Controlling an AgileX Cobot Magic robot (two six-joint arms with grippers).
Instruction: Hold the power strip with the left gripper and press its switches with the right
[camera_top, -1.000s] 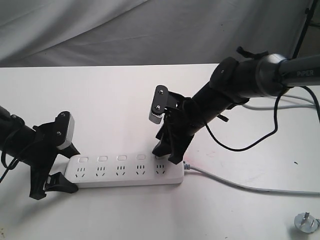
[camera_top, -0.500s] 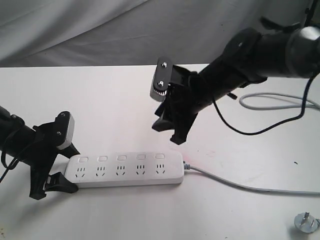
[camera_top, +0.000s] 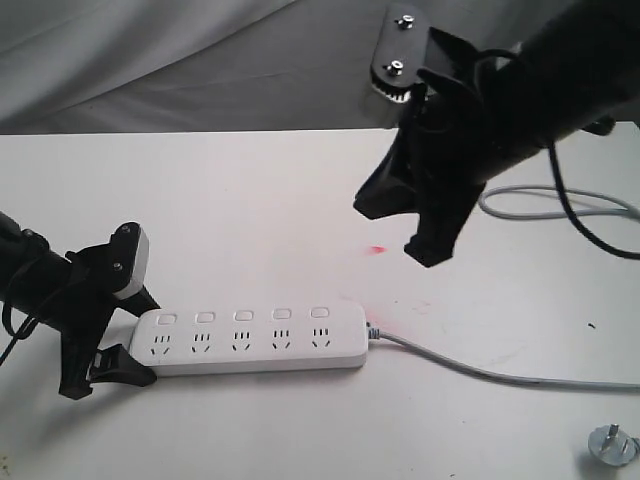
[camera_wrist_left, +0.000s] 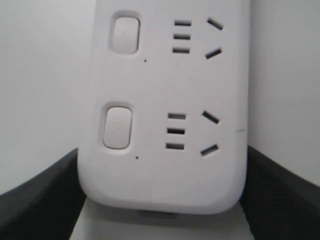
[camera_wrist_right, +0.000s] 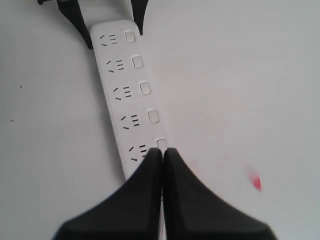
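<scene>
The power strip (camera_top: 250, 340) lies along the near side of the counter (camera_top: 250, 200), its grey cord (camera_top: 480, 372) trailing right; the left claw (camera_top: 138, 338) is clamped on its left end, so the holding part looks done; the right claw (camera_wrist_right: 162, 152), fingers pressed together, hangs high, well apart from the switches (camera_top: 243, 316); none is being pressed, and whether any has been I cannot tell

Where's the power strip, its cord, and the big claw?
power strip (camera_top: 250, 340), exterior view, middle of top.
cord (camera_top: 430, 355), exterior view, part near the strip.
big claw (camera_wrist_right: 162, 151), right wrist view, between its fingertips.
</scene>
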